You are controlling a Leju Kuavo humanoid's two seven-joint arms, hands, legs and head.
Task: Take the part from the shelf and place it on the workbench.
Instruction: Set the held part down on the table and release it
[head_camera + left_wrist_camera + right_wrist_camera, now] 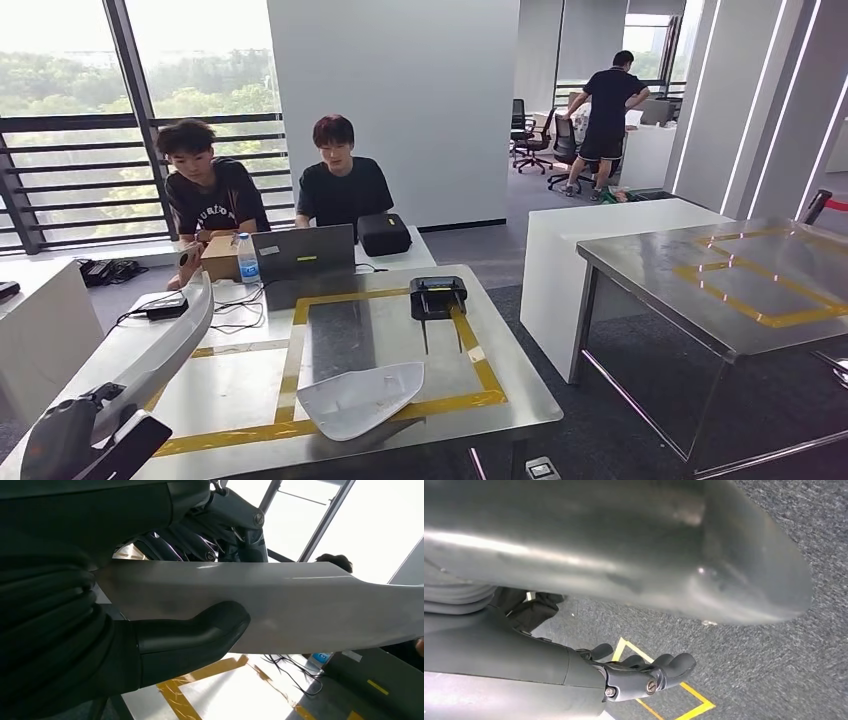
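The thumb presses one face of the long silver part while the darker fingers wrap its other face, so the left hand clamps it. The part slants up from the near left over the workbench, above the yellow tape frame. The right hand hangs over the carpet, fingers loosely curled in on nothing. This looks like the carry-to-place step. Next, lower the part flat inside the frame, left of the white part already lying there, then release.
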